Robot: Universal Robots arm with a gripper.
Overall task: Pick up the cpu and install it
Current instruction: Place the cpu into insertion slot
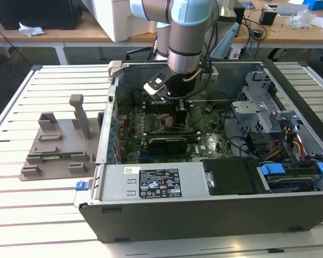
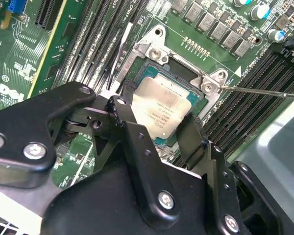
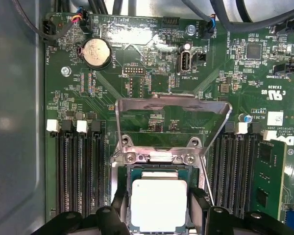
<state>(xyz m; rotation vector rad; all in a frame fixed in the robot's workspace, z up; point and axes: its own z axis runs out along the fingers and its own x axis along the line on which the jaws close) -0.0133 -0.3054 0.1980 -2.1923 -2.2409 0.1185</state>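
In the second wrist view the cpu [image 2: 161,110] is a small, flat square with a silver-grey metal top, faint print on it and a thin pale rim. It lies level over the socket [image 2: 182,67] on the green motherboard [image 2: 19,54]. I cannot tell whether it is fully seated or sits a shade above the contacts. The gripper [image 2: 157,116] is part open around the chip. Its two black fingers [image 2: 133,139] stand a little farther apart than the chip is wide, one beside each of two opposite edges.

In the first wrist view the socket's dark frame shows as a narrow margin along the edges the fingers leave free, so there is little play there. Just past the chip the metal load plate [image 3: 172,98] stands tipped up and open. A thin lever rod [image 2: 259,91] juts out beside the socket. Banks of memory slots [image 3: 73,171] run along both sides, close beside the fingers. Farther off are a coin cell [image 3: 97,53] and a grey case wall [image 3: 14,122].

In the exterior view the arm [image 1: 188,37] reaches down into the open computer case [image 1: 204,220], whose upright walls ring the board. A black graphics card [image 1: 167,144] lies just on the near side of the gripper. The case rests on a slatted white table [image 1: 43,215], with a grey fixture [image 1: 59,145] well apart at the exterior view's left.
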